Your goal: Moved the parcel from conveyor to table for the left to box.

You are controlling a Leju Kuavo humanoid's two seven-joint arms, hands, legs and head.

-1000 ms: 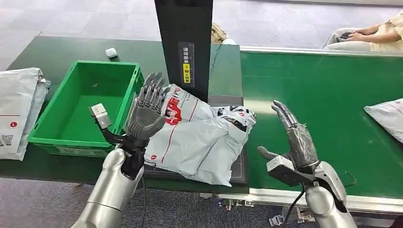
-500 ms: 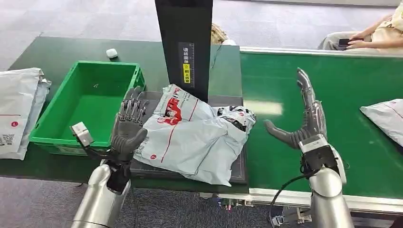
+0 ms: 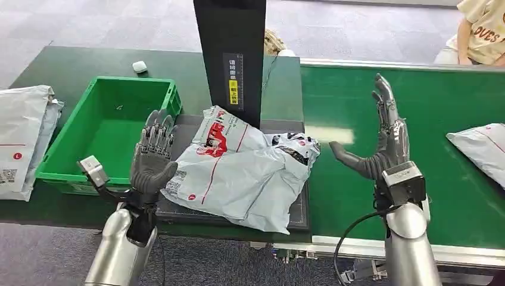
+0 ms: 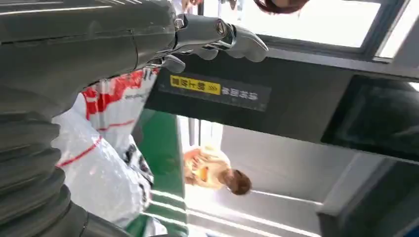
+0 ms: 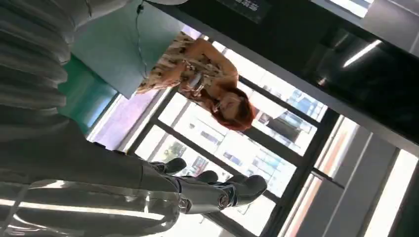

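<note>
Head view gives you the left hand (image 3: 152,159) at lower left, fingers up and spread, holding nothing, just beside the parcel (image 3: 241,170). Your right hand (image 3: 381,143) stands at right of centre over the green conveyor (image 3: 417,101), open and empty. That parcel lies crumpled at frame centre on a dark tray (image 3: 298,214), the green bin (image 3: 107,128) to its left.

This is a parcel-sorting station in a logistics or warehouse-style hall. A green conveyor belt (image 3: 417,119) runs beside a green-topped bench (image 3: 65,71) carrying a green plastic crate (image 3: 104,128), and grey courier mailbags (image 3: 238,170) lie about. A black scanner post (image 3: 231,53) with a yellow label stands over them, above grey carpet floor (image 3: 89,24).
</note>
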